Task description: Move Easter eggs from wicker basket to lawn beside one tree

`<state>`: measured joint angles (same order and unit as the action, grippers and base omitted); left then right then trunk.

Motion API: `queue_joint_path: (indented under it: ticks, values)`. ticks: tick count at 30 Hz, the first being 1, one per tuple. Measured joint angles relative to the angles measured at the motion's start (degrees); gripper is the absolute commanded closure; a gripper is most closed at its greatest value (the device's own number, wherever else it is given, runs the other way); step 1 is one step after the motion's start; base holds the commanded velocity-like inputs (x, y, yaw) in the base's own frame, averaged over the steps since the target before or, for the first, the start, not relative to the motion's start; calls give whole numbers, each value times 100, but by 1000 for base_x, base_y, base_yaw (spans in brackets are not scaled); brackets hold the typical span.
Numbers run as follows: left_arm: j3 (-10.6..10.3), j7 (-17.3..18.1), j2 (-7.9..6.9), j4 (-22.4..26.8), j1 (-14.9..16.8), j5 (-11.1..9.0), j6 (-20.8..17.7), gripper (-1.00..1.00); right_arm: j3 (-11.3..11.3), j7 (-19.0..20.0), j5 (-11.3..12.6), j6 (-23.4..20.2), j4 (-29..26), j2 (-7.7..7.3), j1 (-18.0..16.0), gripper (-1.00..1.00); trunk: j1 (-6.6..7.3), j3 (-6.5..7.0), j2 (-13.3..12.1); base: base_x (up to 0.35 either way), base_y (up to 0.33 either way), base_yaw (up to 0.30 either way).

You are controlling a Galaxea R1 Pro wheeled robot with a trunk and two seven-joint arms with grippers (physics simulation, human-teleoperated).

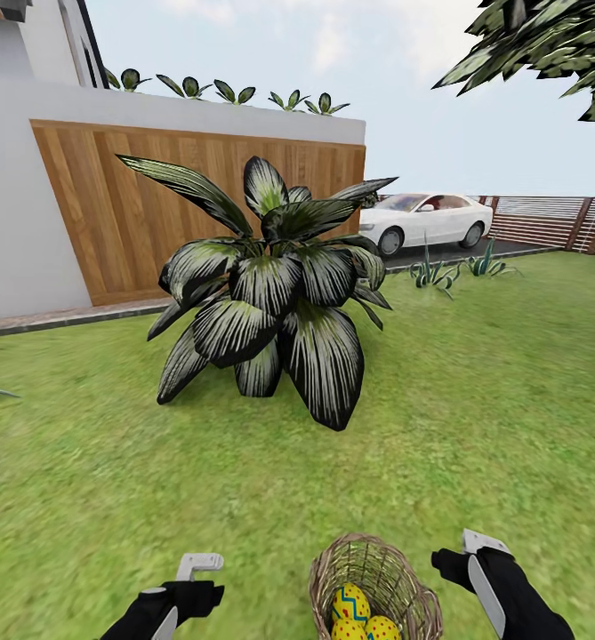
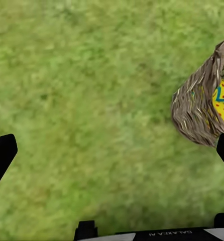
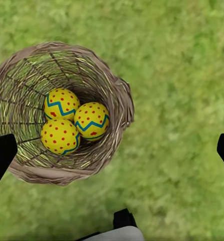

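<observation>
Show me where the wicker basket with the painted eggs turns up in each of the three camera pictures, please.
Head view: the wicker basket sits on the lawn at the bottom edge, between the two grippers, nearer the right gripper.
Left wrist view: the basket is cut off at the right edge.
Right wrist view: the basket is in the upper left, seen from above.
Shared landmark: the Easter eggs inside it.

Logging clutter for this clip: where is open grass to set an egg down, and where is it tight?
Open lawn lies between the basket and the striped plant, and on both sides of the basket. Tight: inside the basket, where three eggs sit bunched together.
</observation>
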<state>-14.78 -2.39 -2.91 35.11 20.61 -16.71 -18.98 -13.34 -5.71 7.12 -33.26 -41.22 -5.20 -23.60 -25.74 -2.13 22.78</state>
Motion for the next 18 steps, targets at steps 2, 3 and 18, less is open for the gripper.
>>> queue_joint_path:
  ticks: [2,3,18]
  values:
    - [0,0,0,4,0,1,-1,-100,5,0,0,0,0,2,0,-100,0,0,0,0,0,0]
    - [0,0,0,5,0,1,-1,-100,6,0,0,0,0,4,0,-100,0,0,0,0,0,0]
    - [-9,0,-4,236,-22,-155,-43,-100,20,-2,0,0,0,17,0,-100,-132,-108,240,0,0,0]
